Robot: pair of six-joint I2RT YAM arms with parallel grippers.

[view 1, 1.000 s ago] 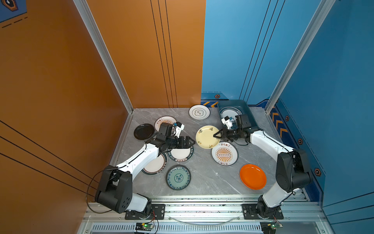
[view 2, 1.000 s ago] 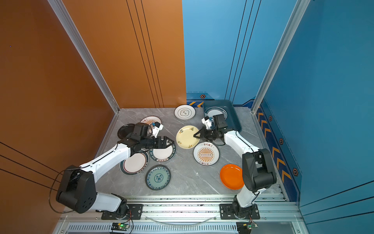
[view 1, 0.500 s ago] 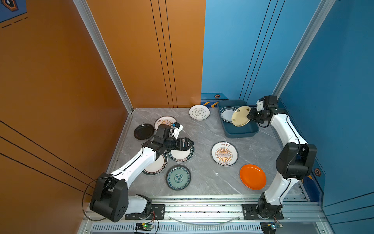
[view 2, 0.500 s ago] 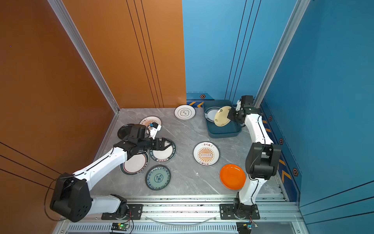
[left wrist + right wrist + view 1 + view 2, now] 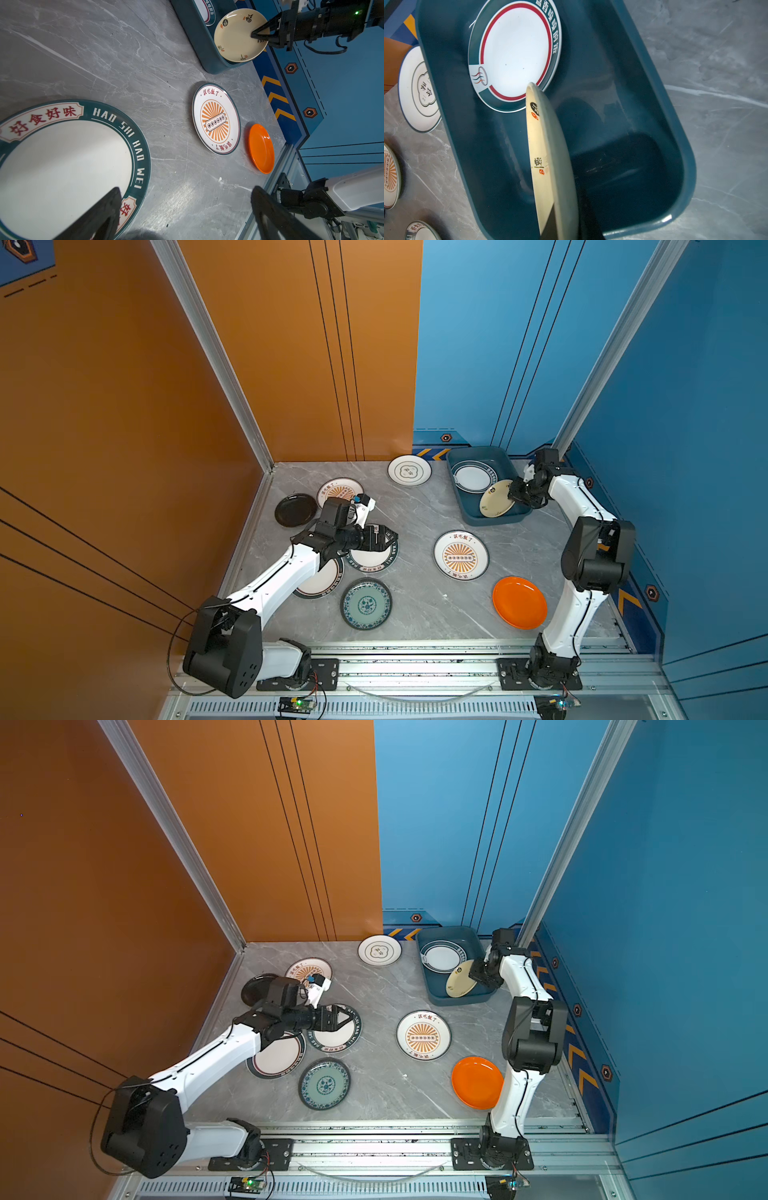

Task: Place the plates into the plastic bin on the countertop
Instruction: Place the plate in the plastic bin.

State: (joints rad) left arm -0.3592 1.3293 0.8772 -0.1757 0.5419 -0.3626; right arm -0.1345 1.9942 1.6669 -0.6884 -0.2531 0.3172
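My right gripper point(image 5: 515, 493) point(image 5: 566, 214) is shut on the rim of a cream-yellow plate point(image 5: 494, 499) point(image 5: 542, 145). It holds the plate tilted on edge inside the near half of the dark teal plastic bin point(image 5: 494, 520) point(image 5: 675, 124). A white plate with a green rim point(image 5: 471, 477) point(image 5: 515, 52) lies flat in the bin's far half. My left gripper point(image 5: 388, 539) point(image 5: 186, 188) hangs open and empty over the edge of another green-rimmed plate point(image 5: 374, 558) point(image 5: 62, 166) on the grey countertop point(image 5: 415, 510).
Loose on the countertop are a sunburst plate point(image 5: 460, 555), an orange plate point(image 5: 519, 602), a teal floral plate point(image 5: 365, 603), a black plate point(image 5: 295, 510), a second sunburst plate point(image 5: 338, 491), a white plate point(image 5: 409, 470) by the back wall and a green-rimmed plate point(image 5: 320, 580) under my left arm.
The right gripper carried the cream-yellow plate from the middle of the countertop to above the bin, then lowered it into the bin's near half. The left gripper has hardly moved.
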